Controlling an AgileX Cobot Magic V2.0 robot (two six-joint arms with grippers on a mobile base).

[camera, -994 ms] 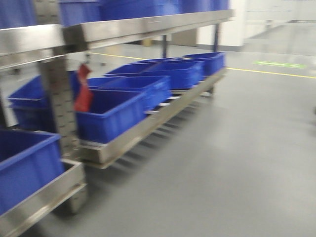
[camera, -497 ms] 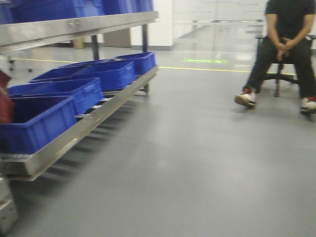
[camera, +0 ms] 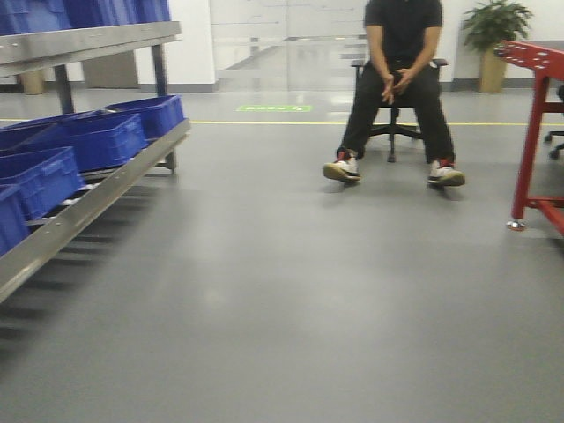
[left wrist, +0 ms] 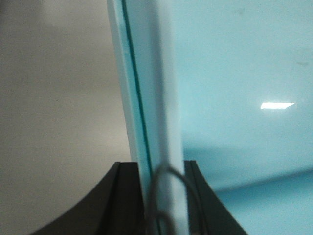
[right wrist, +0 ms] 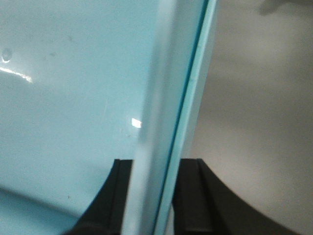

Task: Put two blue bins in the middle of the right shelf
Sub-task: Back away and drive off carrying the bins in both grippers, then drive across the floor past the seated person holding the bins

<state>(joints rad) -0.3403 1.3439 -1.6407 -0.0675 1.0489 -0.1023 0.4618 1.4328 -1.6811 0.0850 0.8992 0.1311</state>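
Now the left gripper [left wrist: 160, 169] pinches a wall of the pale blue bin [left wrist: 234, 73] between its jaws. Right gripper [right wrist: 156, 166] is clamped likewise on the opposite wall. Bin sits between the grippers, over grey floor [camera: 291, 291]; a rack [camera: 88, 40] stands front-left.

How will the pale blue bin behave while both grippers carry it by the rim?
Probably stiff: the thick rim looks straight in the left gripper and right gripper. Possibly slippery: the pale blue bin has glossy walls with reflections. It appears empty, so likely light.
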